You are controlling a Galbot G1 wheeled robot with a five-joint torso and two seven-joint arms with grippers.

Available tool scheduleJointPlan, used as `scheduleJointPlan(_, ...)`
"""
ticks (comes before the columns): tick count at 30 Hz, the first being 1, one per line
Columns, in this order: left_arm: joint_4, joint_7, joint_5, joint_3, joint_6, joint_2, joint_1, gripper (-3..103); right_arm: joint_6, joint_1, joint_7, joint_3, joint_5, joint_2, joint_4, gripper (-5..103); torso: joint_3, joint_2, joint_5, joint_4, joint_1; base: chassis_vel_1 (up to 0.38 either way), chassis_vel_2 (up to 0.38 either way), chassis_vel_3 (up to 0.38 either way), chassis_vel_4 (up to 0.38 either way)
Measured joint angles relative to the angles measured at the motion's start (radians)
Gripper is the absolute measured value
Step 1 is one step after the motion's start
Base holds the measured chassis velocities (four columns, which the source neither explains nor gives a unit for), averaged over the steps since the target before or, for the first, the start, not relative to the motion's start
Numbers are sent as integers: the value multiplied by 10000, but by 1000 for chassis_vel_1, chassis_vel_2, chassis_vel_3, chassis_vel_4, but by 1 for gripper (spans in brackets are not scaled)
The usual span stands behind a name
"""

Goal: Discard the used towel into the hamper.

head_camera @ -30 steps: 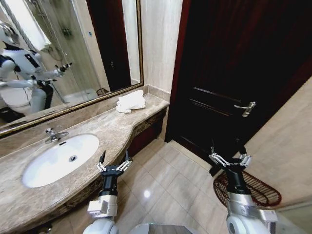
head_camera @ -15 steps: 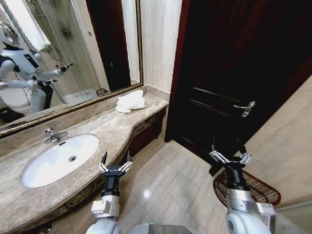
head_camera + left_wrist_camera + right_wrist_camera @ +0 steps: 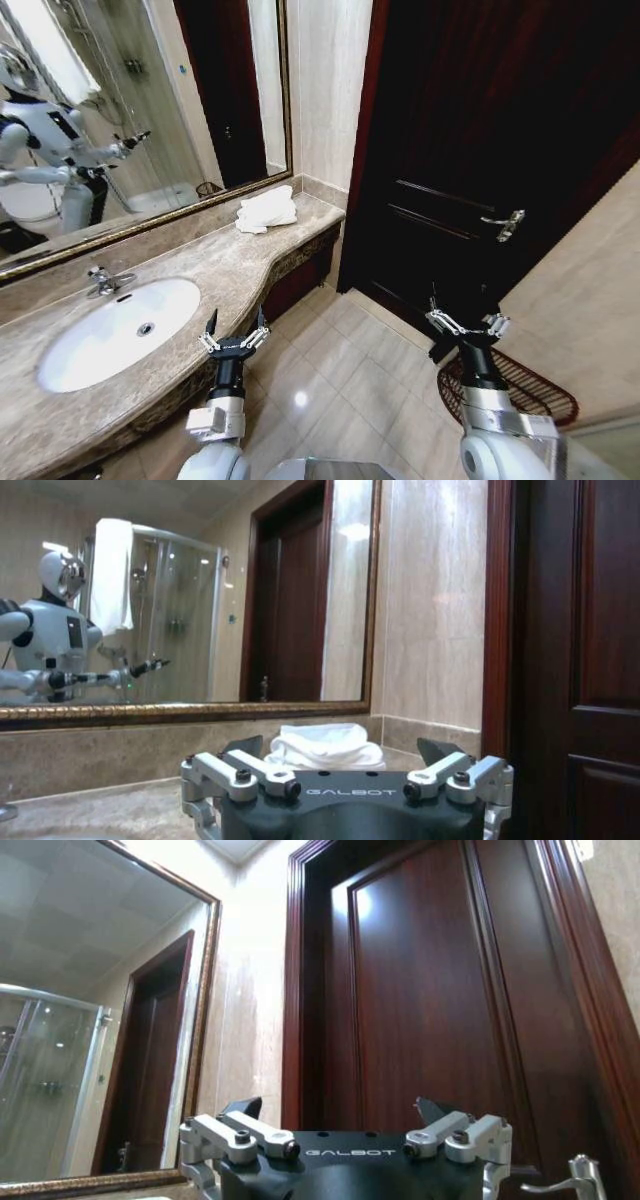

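Note:
A folded white towel (image 3: 267, 209) lies at the far end of the marble counter (image 3: 220, 265), below the mirror; the left wrist view shows the towel (image 3: 325, 746) straight ahead beyond the fingers. My left gripper (image 3: 233, 326) is open, raised in front of the counter's edge beside the sink, well short of the towel. Over by the door, my right gripper (image 3: 467, 320) is open and empty, held much higher than the hamper (image 3: 518, 385), a dark reddish-brown openwork basket on the floor at the lower right, partly hidden behind the right arm.
A white oval sink (image 3: 115, 333) with a chrome tap (image 3: 106, 281) is set into the counter on the left. A dark wooden door (image 3: 500, 150) with a lever handle (image 3: 504, 223) stands ahead. Tiled floor (image 3: 340, 385) lies open between counter and door.
The whole picture has slid slightly left, so the camera has moved a little. Both grippers stay open and in much the same place.

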Motion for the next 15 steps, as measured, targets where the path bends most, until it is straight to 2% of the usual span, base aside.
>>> scheduleJointPlan(8,-3,65,65,-6,-49,0,64,100,137,-128,-35,18,0,11,5,100,-1,1,0,0,-2,-72,96,87,-74)
scheduleJointPlan(15,-6,70,76,-18,-53,0,89,100,215,-185,-56,39,3,37,5,100,0,0,0,0,-1,-147,129,136,-121)
